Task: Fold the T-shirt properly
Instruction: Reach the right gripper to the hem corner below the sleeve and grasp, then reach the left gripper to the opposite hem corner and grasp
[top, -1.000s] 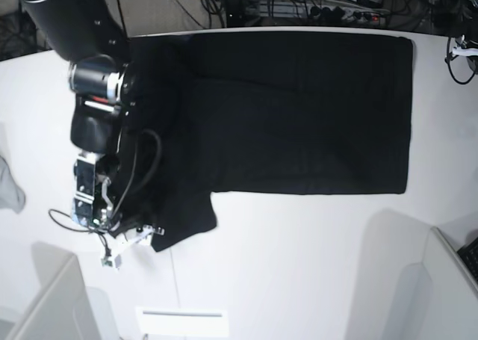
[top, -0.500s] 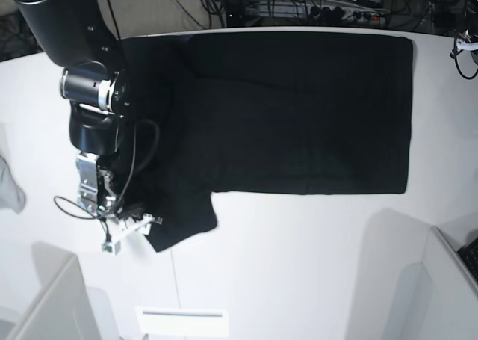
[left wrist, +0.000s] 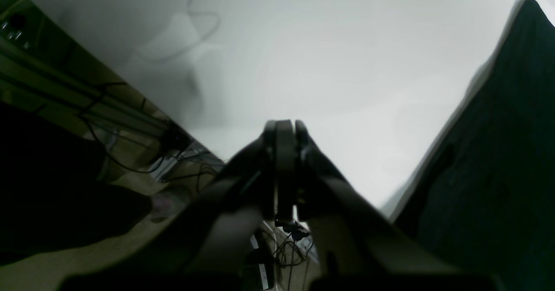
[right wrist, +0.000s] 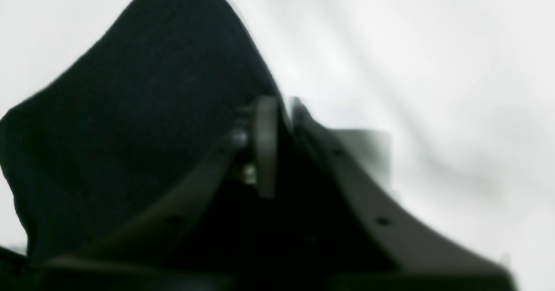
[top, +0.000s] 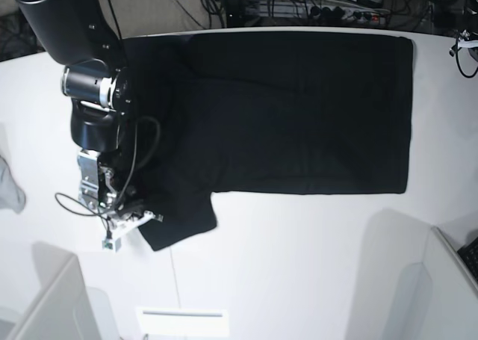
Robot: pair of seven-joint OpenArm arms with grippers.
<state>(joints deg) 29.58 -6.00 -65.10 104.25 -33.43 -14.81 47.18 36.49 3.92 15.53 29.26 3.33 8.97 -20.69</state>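
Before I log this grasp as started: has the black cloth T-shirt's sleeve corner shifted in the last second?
Yes. The sleeve of the T-shirt has slid slightly toward the right end effector, away from the fixed white strip.

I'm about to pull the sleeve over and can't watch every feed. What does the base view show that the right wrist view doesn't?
Only the base view shows the whole T-shirt spread flat on the white table, black side up, the right arm over its sleeve end, and a grey cloth scrap at the table edge. Only the right wrist view shows the right hand shut on the edge of the sleeve, though blurred. Both show black fabric on the white tabletop.
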